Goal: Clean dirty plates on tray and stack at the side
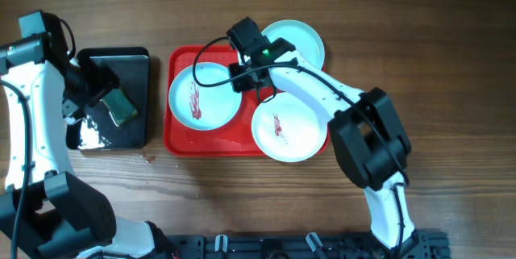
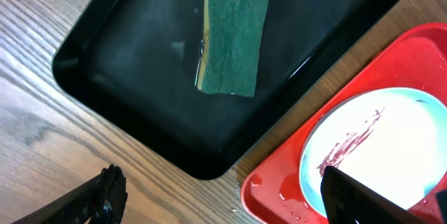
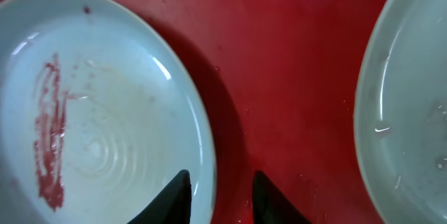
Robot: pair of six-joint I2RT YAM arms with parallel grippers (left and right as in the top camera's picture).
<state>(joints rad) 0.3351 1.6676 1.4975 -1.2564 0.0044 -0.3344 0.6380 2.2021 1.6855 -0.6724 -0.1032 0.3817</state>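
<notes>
The red tray holds three plates. The left plate has a red smear, and so does the white front-right plate. The back-right plate looks clean and overhangs the tray's far corner. My right gripper is closing and low at the left plate's right rim. In the right wrist view its fingers straddle that rim, one over the left plate and one over the tray. My left gripper is open and empty over the black tray; its fingers are spread wide.
A glossy black tray stands left of the red tray, with a green sponge lying in it. The sponge lies flat and wet in the black tray. Water drops lie on the red tray. Bare wood surrounds both trays.
</notes>
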